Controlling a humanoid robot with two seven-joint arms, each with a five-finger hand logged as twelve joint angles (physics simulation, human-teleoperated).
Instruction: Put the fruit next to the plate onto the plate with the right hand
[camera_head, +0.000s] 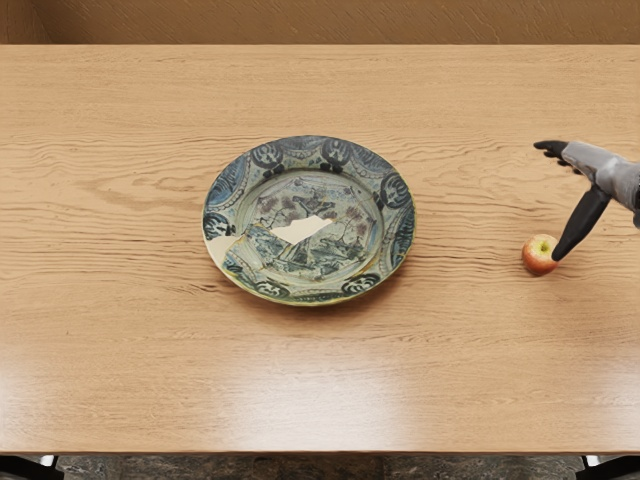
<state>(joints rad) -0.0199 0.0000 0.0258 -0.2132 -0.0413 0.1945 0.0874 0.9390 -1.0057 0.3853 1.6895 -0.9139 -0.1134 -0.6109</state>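
Observation:
A round plate (385, 190) with a blue and green painted pattern lies in the middle of the wooden table. A small red and yellow apple (538, 256) rests on the table to the right of the plate, well apart from it. My right hand (575, 195) comes in from the right edge, just above and to the right of the apple. Its fingers are spread and hold nothing; one dark finger (580, 224) points down, its tip close beside the apple's right side. The left arm does not show.
The table (120, 350) is plain light wood, with its front edge near the bottom of the view and a brown wall behind its far edge.

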